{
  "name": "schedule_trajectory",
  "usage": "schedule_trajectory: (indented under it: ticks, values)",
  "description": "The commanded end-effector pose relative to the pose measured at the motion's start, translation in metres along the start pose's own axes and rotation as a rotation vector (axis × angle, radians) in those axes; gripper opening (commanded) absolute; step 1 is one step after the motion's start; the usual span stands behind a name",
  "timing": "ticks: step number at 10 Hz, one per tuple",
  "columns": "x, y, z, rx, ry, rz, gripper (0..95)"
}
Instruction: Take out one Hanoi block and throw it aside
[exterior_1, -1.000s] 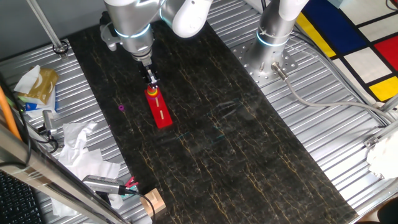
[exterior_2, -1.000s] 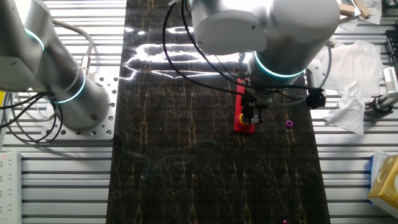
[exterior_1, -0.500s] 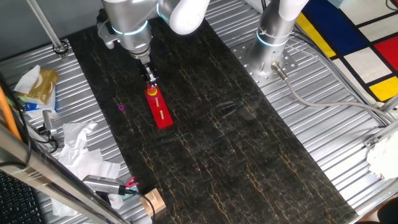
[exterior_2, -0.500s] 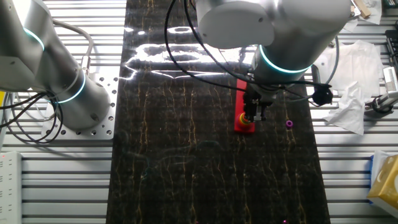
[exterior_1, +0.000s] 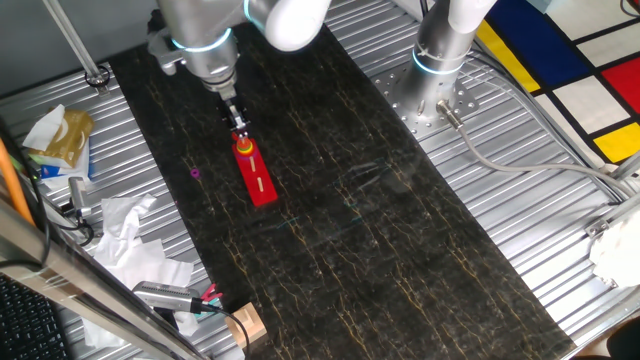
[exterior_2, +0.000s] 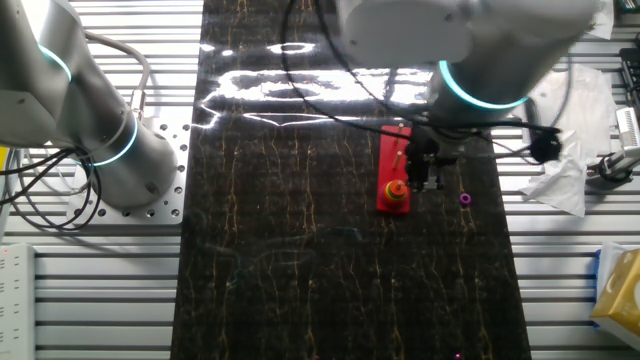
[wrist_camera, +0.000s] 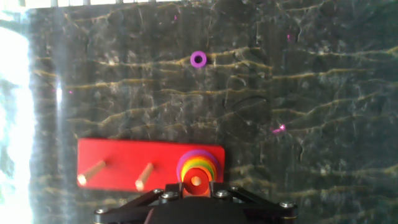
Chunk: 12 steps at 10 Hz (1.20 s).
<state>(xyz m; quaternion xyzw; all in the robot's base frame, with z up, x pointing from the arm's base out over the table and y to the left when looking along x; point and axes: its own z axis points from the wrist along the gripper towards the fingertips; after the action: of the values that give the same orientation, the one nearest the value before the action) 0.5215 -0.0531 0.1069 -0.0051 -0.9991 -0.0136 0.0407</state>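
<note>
In the hand view my gripper (wrist_camera: 196, 188) is shut on the small round red Hanoi block (wrist_camera: 189, 188), which sits between the jaws at the bottom edge. It sits on top of the stack of coloured rings (wrist_camera: 198, 163) on the right peg of the long red bar (wrist_camera: 124, 158). The bar's other two pegs are bare. In one fixed view the gripper (exterior_1: 240, 129) hangs just above the bar's far end (exterior_1: 258, 180). In the other fixed view the gripper (exterior_2: 425, 182) is just right of the stack (exterior_2: 397, 189), whose top ring is red.
A tiny purple ring (wrist_camera: 198, 59) lies alone on the dark mat, beside the bar (exterior_1: 195, 172) (exterior_2: 465, 199). Crumpled paper and clutter (exterior_1: 130, 235) lie on the metal table off the mat's edge. A second arm's base (exterior_1: 440, 60) stands at the mat's other side.
The gripper has barely moved. The stack's top now shows red.
</note>
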Motion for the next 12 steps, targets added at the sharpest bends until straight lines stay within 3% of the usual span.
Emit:
schedule_trajectory:
  ticks: [1,5,9,12]
  values:
    - [-0.010,0.002,-0.007,-0.001,0.002,0.001,0.0]
    - [-0.047,0.012,-0.020,-0.001,0.002,0.009,0.0]
    - [-0.095,0.030,-0.016,-0.002,-0.007,0.038,0.0]
    - [-0.109,0.037,-0.012,-0.004,-0.022,0.036,0.0]
